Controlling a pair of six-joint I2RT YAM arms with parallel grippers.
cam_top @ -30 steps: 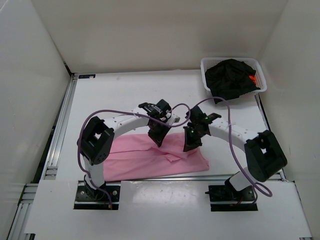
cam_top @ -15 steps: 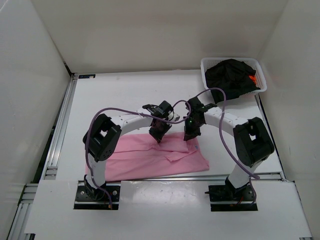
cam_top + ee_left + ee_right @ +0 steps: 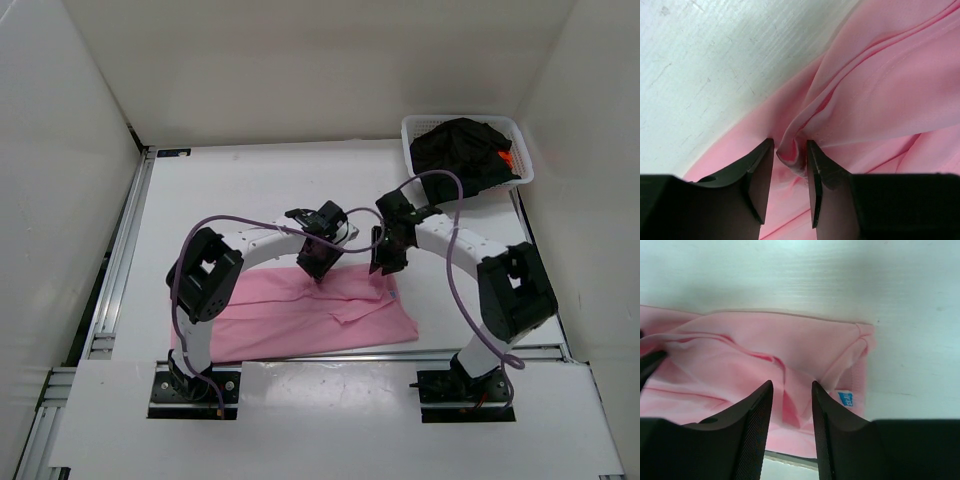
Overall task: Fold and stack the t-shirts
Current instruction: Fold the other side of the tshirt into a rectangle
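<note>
L grip [image 3: 790,143] parted, pink tee [image 3: 300,320] pucker btwn | R grip [image 3: 792,385] parted, empty | pink tee near-centre, far edge under both; you've bare table [image 3: 230,190] far+left | black tee [image 3: 455,150], orange tee [image 3: 505,158] in basket [image 3: 410,130] far-right

Bright, even, diffuse overhead light. Matte white table [image 3: 240,190] nearly washed out, no hard glare. Shadows faint, soft-edged. Crumpled black cloth t-shirt [image 3: 460,150] loses detail in darkness. Left wrist view: light pink cloth t-shirt [image 3: 890,85] folds crisp, black fingers [image 3: 760,185] featureless silhouettes. Right wrist view slightly softer.
</note>
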